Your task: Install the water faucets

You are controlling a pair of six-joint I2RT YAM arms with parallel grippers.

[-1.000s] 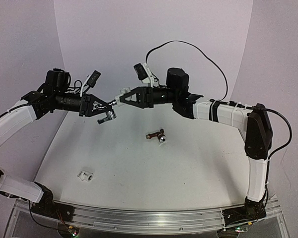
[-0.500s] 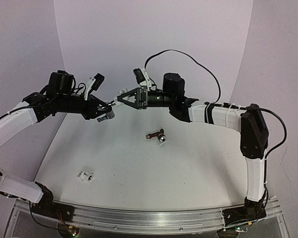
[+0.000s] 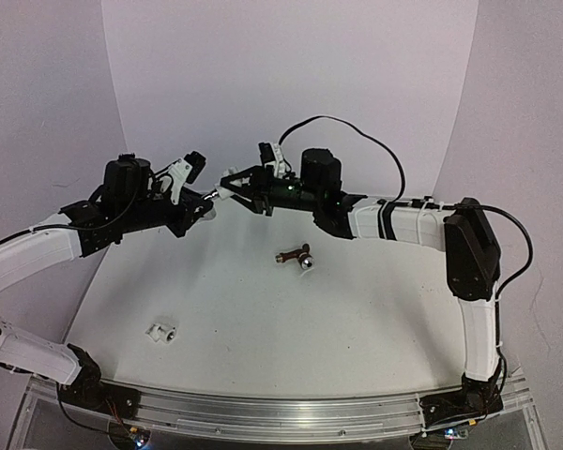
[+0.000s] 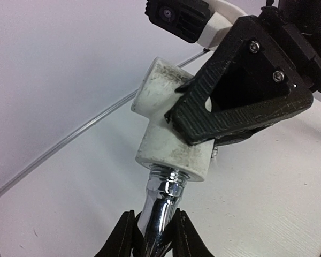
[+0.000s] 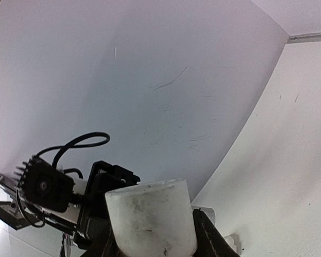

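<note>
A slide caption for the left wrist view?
Left gripper holds shiny chrome faucet at white plastic pipe fitting in right gripper.

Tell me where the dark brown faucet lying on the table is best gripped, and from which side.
Probably the dark straight body of the brown faucet, midway along, coming from above. It lies flat on the table with its length running roughly left to right, so a grip closing across that narrow stem should seat well. Avoid the silvery round knob at its right end.
</note>
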